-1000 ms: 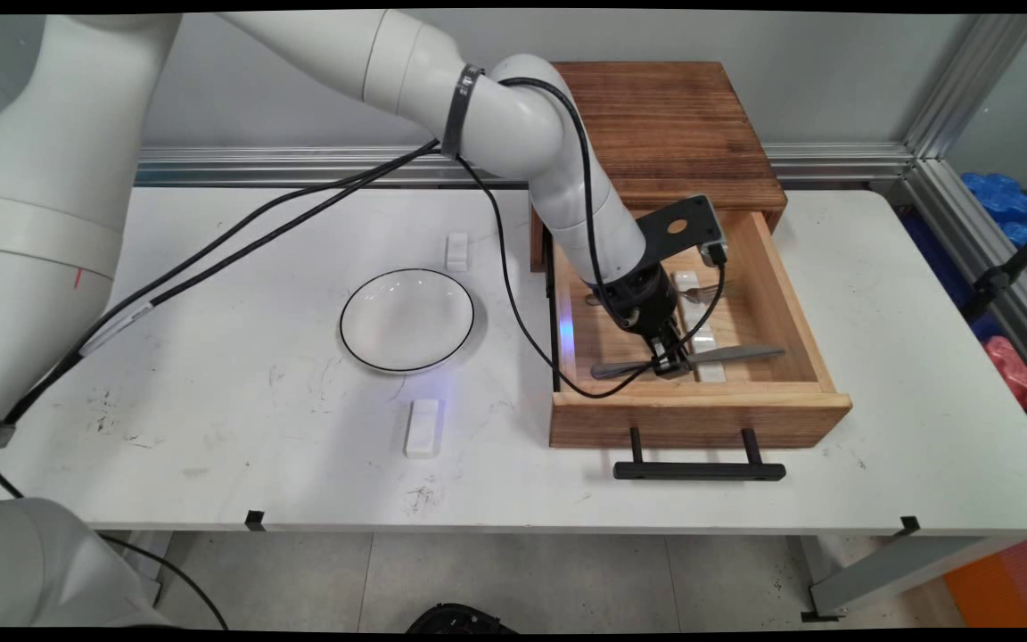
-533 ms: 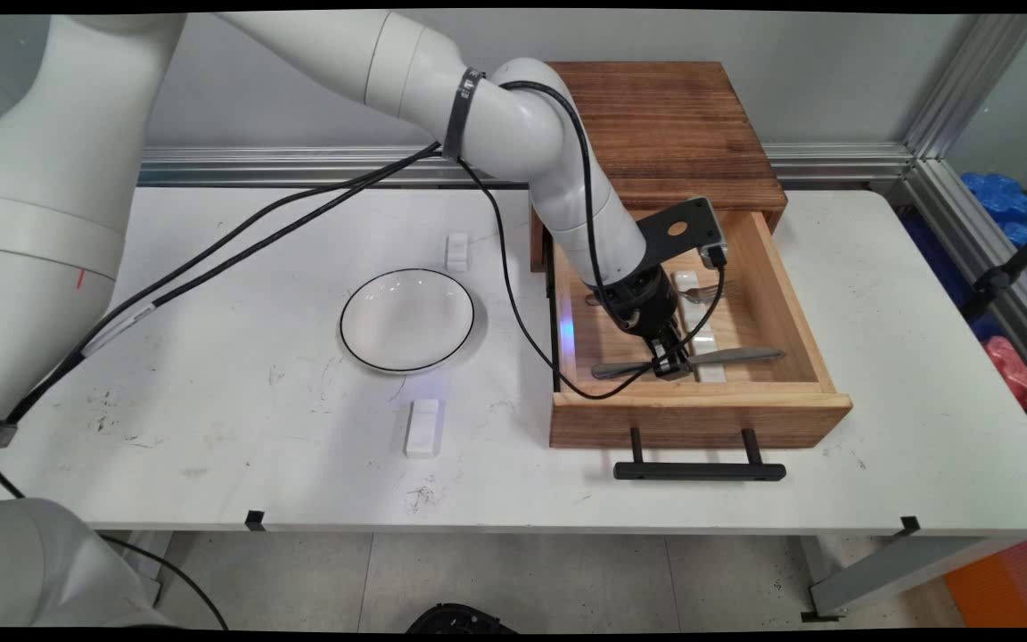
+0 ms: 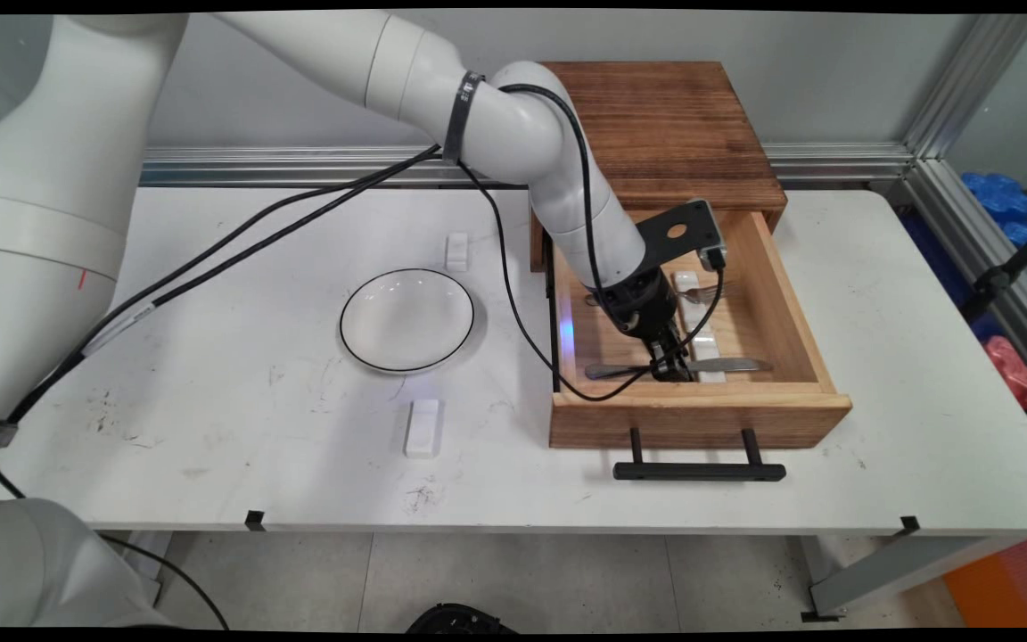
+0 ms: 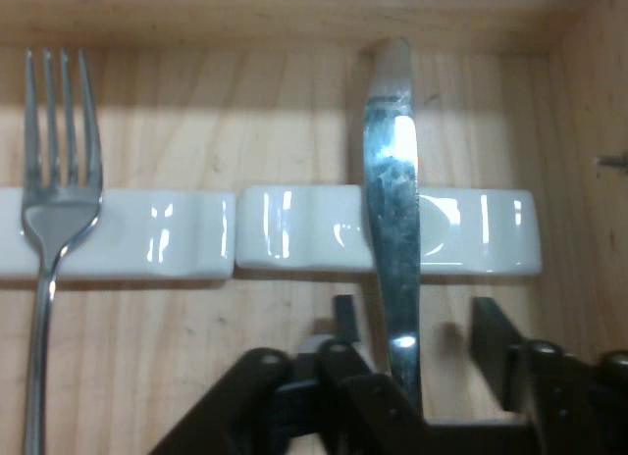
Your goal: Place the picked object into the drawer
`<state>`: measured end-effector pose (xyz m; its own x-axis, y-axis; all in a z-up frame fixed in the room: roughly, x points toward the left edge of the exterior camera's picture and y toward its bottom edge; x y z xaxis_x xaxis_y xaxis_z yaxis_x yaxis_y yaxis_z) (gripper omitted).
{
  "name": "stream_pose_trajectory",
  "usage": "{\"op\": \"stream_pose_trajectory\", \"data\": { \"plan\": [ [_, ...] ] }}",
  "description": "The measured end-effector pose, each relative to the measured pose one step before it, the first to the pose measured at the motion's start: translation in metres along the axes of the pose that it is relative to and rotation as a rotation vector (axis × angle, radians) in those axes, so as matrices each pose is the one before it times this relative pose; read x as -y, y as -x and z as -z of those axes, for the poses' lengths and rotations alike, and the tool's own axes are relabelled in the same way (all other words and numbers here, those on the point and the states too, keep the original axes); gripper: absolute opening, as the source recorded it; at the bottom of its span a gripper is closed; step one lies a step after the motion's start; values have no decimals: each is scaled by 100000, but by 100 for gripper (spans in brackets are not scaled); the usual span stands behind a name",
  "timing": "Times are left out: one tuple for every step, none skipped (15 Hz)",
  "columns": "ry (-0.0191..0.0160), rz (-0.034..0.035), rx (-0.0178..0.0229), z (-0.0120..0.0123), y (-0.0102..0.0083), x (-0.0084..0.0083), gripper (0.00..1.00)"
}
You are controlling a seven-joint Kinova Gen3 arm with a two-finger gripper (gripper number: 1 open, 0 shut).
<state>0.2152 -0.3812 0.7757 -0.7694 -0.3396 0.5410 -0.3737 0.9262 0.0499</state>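
At the near edge of the white table (image 3: 210,464) a small white block (image 3: 423,428) lies by itself, and to its right the black handle (image 3: 699,470) of the pulled-out wooden drawer (image 3: 701,412) sticks out toward me. Just inside the drawer's front wall the gripper (image 3: 669,367) is down low, its fingers (image 4: 345,323) standing apart on either side of a butter knife (image 4: 392,210), not pressed against it as far as I can see. The knife lies across one white ceramic rest (image 4: 481,229); beside it, end to end, a second rest (image 4: 147,234) carries the fork (image 4: 57,180) (tines toward the drawer's side wall, going by the hand camera). Left of the drawer, well apart, sits a white plate (image 3: 406,319) with a thin dark rim. Beyond the plate lies another small white piece (image 3: 456,251). Farthest back, the dark wooden cabinet top (image 3: 665,125) stands against the wall.
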Motion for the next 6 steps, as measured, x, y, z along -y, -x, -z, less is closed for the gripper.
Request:
{"op": "stream_pose_trajectory", "data": {
  "plan": [
    [-24, 56, -12, 12, 39, 13, 100],
    [26, -3, 58, -5, 47, 5, 100],
    [-4, 17, 11, 9, 25, 10, 100],
    [-6, -15, 33, 7, -1, 2, 100],
    [-46, -11, -8, 28, 0, 9, 100],
    [-75, 19, -4, 59, 11, 16, 100]
  ]
}}
